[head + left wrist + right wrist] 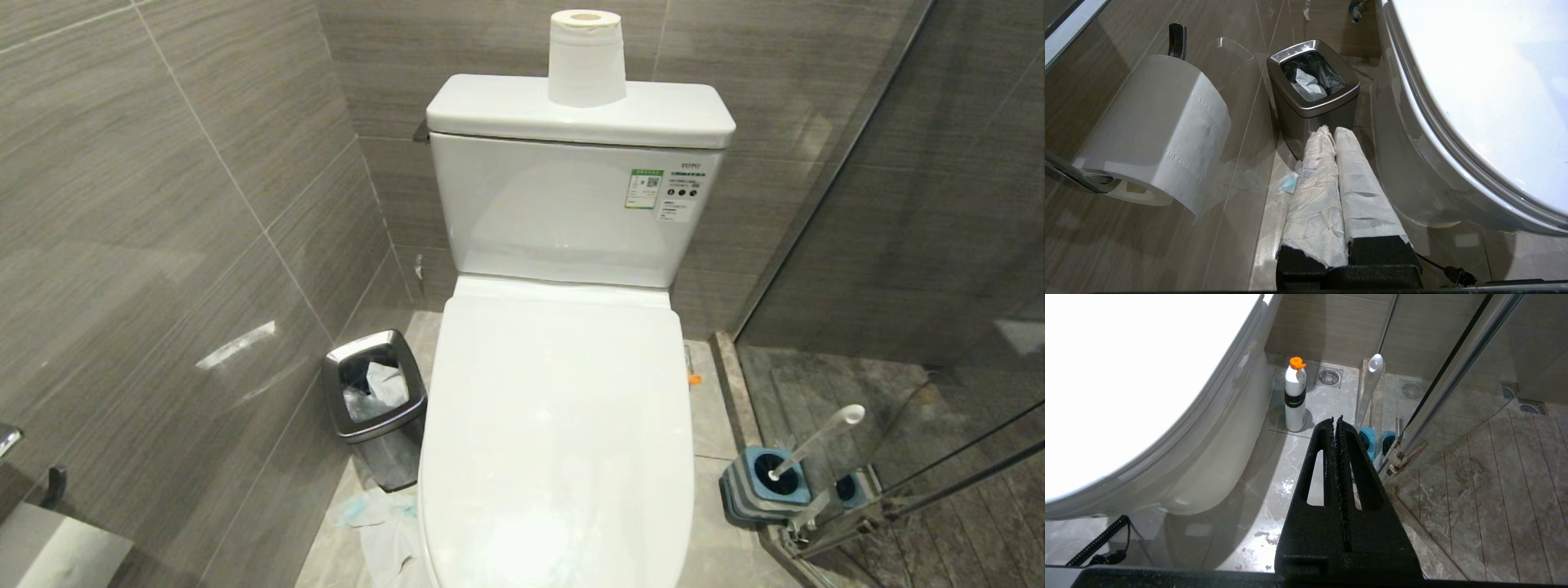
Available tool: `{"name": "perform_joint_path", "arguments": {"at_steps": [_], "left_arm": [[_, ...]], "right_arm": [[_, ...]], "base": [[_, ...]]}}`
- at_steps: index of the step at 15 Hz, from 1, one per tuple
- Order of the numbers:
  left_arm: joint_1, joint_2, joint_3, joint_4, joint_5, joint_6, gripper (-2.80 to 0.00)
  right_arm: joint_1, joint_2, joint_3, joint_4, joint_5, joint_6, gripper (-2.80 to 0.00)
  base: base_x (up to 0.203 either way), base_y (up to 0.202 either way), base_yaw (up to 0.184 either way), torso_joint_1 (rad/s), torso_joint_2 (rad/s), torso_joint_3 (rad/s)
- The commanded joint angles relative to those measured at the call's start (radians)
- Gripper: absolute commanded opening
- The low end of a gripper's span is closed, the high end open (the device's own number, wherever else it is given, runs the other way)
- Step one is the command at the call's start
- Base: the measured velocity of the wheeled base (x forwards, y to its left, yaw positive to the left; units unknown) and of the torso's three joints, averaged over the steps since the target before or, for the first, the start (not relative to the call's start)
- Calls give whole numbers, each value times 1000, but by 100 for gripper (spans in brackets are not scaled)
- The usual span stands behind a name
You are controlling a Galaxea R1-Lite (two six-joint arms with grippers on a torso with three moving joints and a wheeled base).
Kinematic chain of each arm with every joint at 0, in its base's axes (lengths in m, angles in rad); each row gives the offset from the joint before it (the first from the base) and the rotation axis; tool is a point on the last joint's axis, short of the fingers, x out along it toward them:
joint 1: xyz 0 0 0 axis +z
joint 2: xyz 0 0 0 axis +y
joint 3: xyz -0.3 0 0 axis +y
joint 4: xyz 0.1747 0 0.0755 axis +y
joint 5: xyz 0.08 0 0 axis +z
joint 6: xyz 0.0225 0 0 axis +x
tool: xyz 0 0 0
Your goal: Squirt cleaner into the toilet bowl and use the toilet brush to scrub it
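The white toilet has its lid (555,433) down, so the inside of the toilet bowl is hidden; its outer wall (1404,163) (1208,457) shows in both wrist views. The toilet brush (816,441) (1370,388) leans in its grey-and-blue holder (771,482) on the floor right of the toilet. A white cleaner bottle (1295,396) with an orange cap stands beside the toilet base. My left gripper (1331,130), fingers wrapped in white covering, hangs shut and empty left of the toilet. My right gripper (1334,419) is shut and empty, short of the brush holder. Neither arm shows in the head view.
A steel waste bin (374,392) (1312,81) stands left of the toilet, with crumpled tissue (384,523) on the floor beside it. A paper roll (586,57) sits on the tank, another roll (1155,130) on the left wall. A glass shower door (898,245) (1453,375) bounds the right.
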Motion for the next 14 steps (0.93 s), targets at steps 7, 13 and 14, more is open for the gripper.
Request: {"name": "perform_joint_path", "arguments": {"at_steps": [7,13,14], "left_arm": [[0,0,2,0,0,0,-280],[0,1,2,0,0,0,-280],[0,2,2,1,0,0,-280]], "right_arm": [[0,1,0,0,-17,2,-280],[0,0,0,-8,-36,76,-280],[0,1,0,-8,-35,76,-280]], "base": [[0,0,0,0,0,0],[0,0,0,0,0,0],[0,0,0,0,0,0]]}}
